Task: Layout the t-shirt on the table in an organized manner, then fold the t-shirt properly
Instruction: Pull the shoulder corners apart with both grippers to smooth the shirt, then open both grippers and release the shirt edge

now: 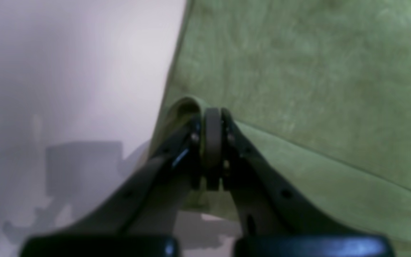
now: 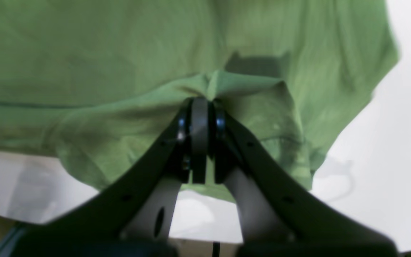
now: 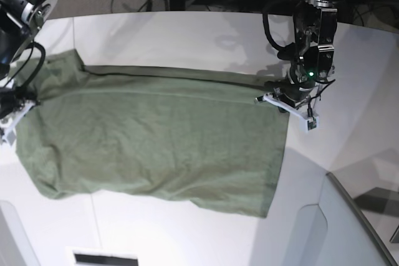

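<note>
The shirt (image 3: 156,138) lies across the middle of the base view on the white table (image 3: 187,35), spread in one broad sheet, with a fold line running along its upper edge. By my reading the laying-out is mostly done or a first lengthwise fold is in hand; the remaining folds are not yet made, and the lower edge runs uneven, bulging at lower left.

The left gripper (image 1: 212,117), at the upper right of the base view, has its jaws closed on a rolled lip of cloth at the shirt's corner. The right gripper (image 2: 200,101), at the left edge of the base view, is clamped on a puckered peak of fabric near a sleeve.

The cloth is soft, matte sage-green knit, slightly fuzzy up close, and it creases gently around each pinch. The table is smooth and faintly glossy, with a curved edge.
</note>
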{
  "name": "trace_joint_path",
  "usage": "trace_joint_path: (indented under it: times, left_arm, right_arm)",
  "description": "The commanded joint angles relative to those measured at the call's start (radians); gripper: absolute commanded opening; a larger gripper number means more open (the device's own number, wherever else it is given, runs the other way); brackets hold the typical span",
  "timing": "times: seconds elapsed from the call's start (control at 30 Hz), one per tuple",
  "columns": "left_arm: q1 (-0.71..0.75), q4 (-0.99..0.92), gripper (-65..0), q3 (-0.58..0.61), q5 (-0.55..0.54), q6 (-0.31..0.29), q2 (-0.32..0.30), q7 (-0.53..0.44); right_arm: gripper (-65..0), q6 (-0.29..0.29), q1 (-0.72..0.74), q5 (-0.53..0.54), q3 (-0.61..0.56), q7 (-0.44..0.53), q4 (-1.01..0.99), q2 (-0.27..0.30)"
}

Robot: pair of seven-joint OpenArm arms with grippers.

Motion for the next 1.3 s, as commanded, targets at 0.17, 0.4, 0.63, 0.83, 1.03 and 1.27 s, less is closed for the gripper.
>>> trace_joint_path:
  times: [0.17, 0.4, 0.63, 0.83, 1.03, 1.27]
  left_arm:
    - [-0.018, 0.069, -65.0, -0.002, -0.002, 0.001, -0.007, -0.016]
    - [-0.079, 0.039, -65.0, -0.002, 0.003, 0.002, -0.007, -0.015]
    - [-0.102, -0.035, -65.0, -0.002, 0.005, 0.002, -0.007, -0.018]
    - [-0.121, -0.075, -65.0, -0.002, 0.005, 0.002, -0.007, -0.047]
    - [-0.133, -0.101, -65.0, 0.007, 0.006, 0.002, -0.009, -0.108]
    - [-0.170, -0.143, -65.0, 0.001, 0.006, 0.002, -0.007, -0.110]
  right_arm:
    - [-64.4, 0.001, 0.037, 0.005, -0.070, 0.006, 0.020, 0.023]
    - [-64.4, 0.001, 0.075, 0.005, -0.088, 0.034, 0.013, 0.020]
    - [-64.4, 0.001, 0.080, 0.005, -0.090, 0.075, -0.021, 0.022]
    - [-64.4, 0.001, 0.095, 0.005, -0.090, 0.115, -0.078, 0.022]
    - [-64.4, 0.001, 0.098, 0.005, -0.088, 0.118, -0.081, 0.022]
    - [-64.4, 0.001, 0.096, 0.005, -0.082, 0.155, -0.081, 0.023]
